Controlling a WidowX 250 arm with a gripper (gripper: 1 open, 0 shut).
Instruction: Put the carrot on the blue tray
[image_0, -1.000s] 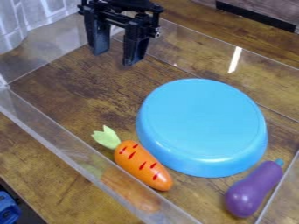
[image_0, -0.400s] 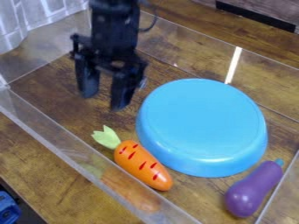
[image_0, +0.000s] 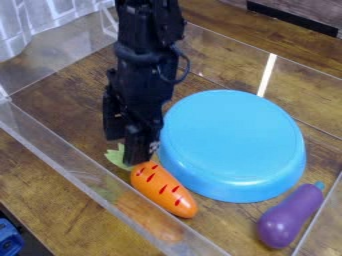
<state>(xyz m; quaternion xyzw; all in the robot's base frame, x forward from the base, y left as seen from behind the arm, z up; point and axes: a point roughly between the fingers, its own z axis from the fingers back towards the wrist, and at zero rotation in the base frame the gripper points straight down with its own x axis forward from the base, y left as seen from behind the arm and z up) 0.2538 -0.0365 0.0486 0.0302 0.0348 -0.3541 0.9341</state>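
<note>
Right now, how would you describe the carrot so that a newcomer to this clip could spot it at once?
Find the big round blue tray in the middle of the wooden table. The carrot lies just off its lower-left rim, below the black gripper. It is orange with red dash marks and a green top, unlike the purple eggplant at the lower right.

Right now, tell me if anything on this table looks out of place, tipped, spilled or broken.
Only the upside-down tray stands out. The carrot lies on its side on the wood, intact, against the rim of the blue tray, which sits level and holds nothing. A purple eggplant lies near the tray's right edge. The gripper hangs over the carrot's leafy end, fingers apart.
</note>
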